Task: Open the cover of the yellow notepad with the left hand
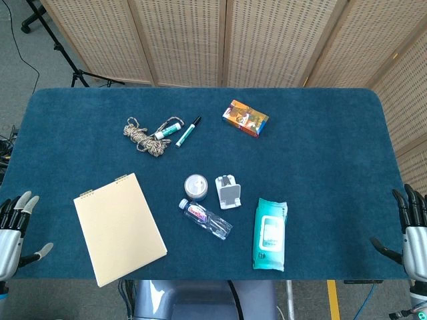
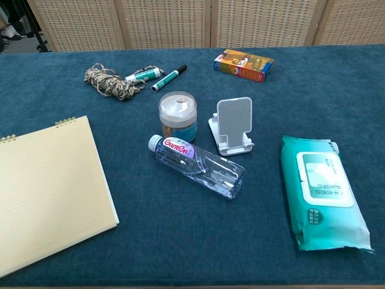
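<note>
The yellow notepad [image 1: 119, 229] lies flat and closed near the table's front left, its spiral binding at the far edge; the chest view shows the notepad [image 2: 51, 189] at the left. My left hand [image 1: 13, 230] hovers over the table's front left corner, fingers spread, holding nothing, well left of the pad. Over the front right corner, my right hand [image 1: 411, 235] is also spread and empty. Neither hand appears in the chest view.
On the blue table [image 1: 320, 153] lie a clear bottle [image 1: 206, 219], a round container [image 1: 196, 187], a white phone stand [image 1: 228, 192], a teal wipes pack [image 1: 269, 234], a rope bundle [image 1: 141, 137], two markers [image 1: 188, 131] and a colourful box [image 1: 245, 117].
</note>
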Controlling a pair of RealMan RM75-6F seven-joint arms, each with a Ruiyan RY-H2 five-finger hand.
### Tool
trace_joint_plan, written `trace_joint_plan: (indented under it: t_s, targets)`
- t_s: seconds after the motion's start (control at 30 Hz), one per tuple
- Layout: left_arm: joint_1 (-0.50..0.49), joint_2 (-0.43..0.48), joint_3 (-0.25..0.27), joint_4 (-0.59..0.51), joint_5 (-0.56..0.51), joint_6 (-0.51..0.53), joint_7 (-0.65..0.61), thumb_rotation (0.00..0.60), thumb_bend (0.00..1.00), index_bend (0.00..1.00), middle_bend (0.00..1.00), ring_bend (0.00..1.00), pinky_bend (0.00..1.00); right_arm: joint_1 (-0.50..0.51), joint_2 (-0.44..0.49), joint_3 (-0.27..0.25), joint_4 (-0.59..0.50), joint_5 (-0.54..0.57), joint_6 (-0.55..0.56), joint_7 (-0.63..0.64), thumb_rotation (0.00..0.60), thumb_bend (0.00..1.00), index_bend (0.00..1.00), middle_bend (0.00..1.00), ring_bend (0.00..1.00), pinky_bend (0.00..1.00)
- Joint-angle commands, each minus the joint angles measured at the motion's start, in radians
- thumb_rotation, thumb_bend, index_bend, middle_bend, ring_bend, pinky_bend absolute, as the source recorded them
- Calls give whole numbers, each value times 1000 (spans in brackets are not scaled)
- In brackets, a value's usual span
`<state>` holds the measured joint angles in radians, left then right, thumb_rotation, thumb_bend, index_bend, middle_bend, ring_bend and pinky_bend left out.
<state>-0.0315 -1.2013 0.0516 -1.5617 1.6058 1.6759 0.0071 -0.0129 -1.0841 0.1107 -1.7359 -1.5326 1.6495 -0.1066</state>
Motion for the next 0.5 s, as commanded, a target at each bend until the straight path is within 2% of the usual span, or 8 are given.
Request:
trace_joint_plan:
  t_s: [0.03,0.2,0.3,0.43,0.5]
  targets:
    - [6,-11,-6,20,16,12,-23,600,0,0,0,0,0,2,2,0,-2,2,-4,5,600,0,0,0,0,0]
    - [9,-18,2,33,39,13,-21,600,0,0,0,0,0,2,6,-2,-4,3,-9,15,600,0,0,0,0,0]
    - [6,-18,26,41,77,-2,-31,600,0,0,0,0,0,1,10,-2,-7,1,-7,22,600,0,0,0,0,0]
    - [-24,-15,95,85,174,-80,-16,600,8,0,0,0,0,2,10,-2,-13,4,-12,26,600,0,0,0,0,0]
    - [-52,-59,142,143,237,-161,14,600,17,0,0,0,0,3,9,-3,-14,4,-15,25,600,0,0,0,0,0]
